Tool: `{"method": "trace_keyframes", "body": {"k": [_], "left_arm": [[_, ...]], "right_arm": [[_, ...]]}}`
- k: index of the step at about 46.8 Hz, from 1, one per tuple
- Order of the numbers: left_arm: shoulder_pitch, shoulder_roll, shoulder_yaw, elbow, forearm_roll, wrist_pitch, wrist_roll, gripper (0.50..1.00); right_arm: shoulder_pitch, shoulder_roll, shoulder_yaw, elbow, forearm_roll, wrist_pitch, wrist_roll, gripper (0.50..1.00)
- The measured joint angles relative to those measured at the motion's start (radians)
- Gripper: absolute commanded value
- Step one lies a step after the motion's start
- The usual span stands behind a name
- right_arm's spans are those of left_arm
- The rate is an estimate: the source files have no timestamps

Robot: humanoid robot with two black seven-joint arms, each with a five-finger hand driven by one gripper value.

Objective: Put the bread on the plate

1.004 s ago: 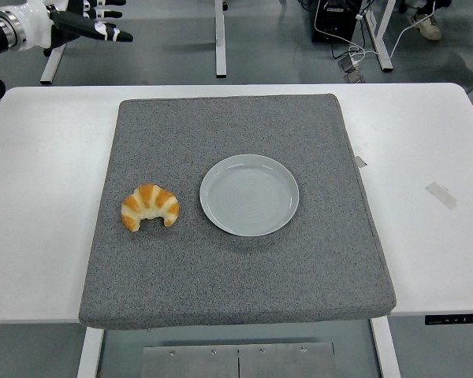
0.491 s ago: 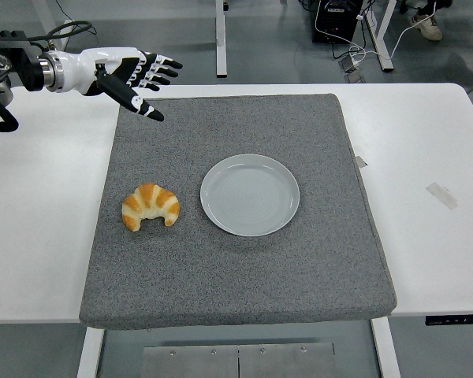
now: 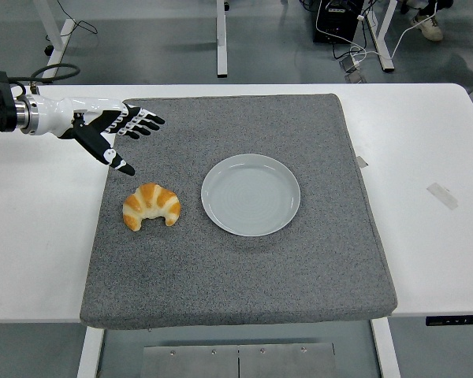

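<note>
A golden croissant [image 3: 150, 205] lies on the grey mat [image 3: 244, 268], left of an empty pale grey plate [image 3: 251, 194]. My left hand [image 3: 124, 135] reaches in from the left edge and hovers above the mat's upper left part, just above and left of the croissant. Its fingers are spread and hold nothing, with the thumb [image 3: 114, 159] pointing down towards the bread. The right arm is out of view.
The mat covers the middle of the white table [image 3: 433, 228]. Bits of tape [image 3: 441, 194] stick to the table on the right. Table legs and cables show on the floor beyond the far edge.
My left hand has come down and forward from the top left corner to just above the croissant, staying open. Croissant and plate have not moved.
</note>
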Motion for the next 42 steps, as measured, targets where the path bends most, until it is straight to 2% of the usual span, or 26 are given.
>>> {"method": "trace_keyframes", "body": {"k": [13, 23, 42], "left_arm": [[0.047, 0.014, 0.0, -0.074, 0.099, 0.0, 0.0, 0.98], [0.065, -0.01, 0.002, -0.12, 0.162, 0.0, 0.0, 0.98], [0.066, -0.033, -0.001, -0.122, 0.23, 0.0, 0.0, 0.974]], "right_arm": [[0.0, 0.0, 0.0, 0.0, 0.0, 0.0, 0.0, 1.0], [0.0, 0.0, 0.0, 0.0, 0.0, 0.0, 0.0, 1.0], [0.0, 0.0, 0.0, 0.0, 0.0, 0.0, 0.0, 1.0]]}}
